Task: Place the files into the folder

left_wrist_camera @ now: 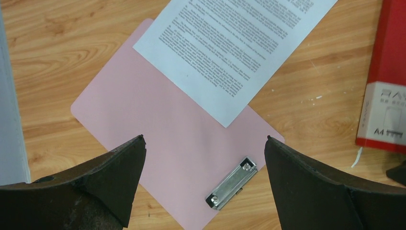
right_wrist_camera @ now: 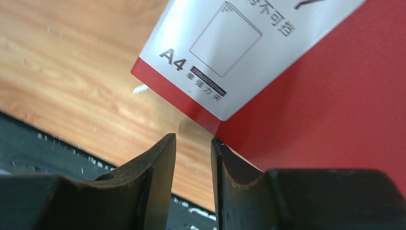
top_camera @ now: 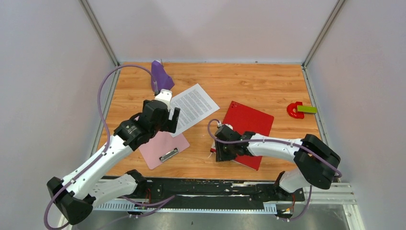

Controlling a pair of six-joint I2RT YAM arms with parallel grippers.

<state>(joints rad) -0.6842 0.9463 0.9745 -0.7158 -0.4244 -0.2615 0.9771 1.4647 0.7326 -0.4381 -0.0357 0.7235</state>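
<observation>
Wooden tabletop (top_camera: 249,81) between plain pale grey walls (top_camera: 210,28).

My arms (top_camera: 103,158): white shells, black joints, looping purple cables (top_camera: 100,96); each gripper (left_wrist_camera: 205,139) ends in scuffed black wedge fingers (left_wrist_camera: 115,172).

Both arms extended, hands apart.
My left arm reaches forward; left hand (left_wrist_camera: 205,139) is tilted, fingers spread wide. My right arm folds inward and low; right hand (right_wrist_camera: 193,139) fingers stand narrowly parted.

Lab cell: white walls (top_camera: 210,28), table (top_camera: 258,84)
</observation>
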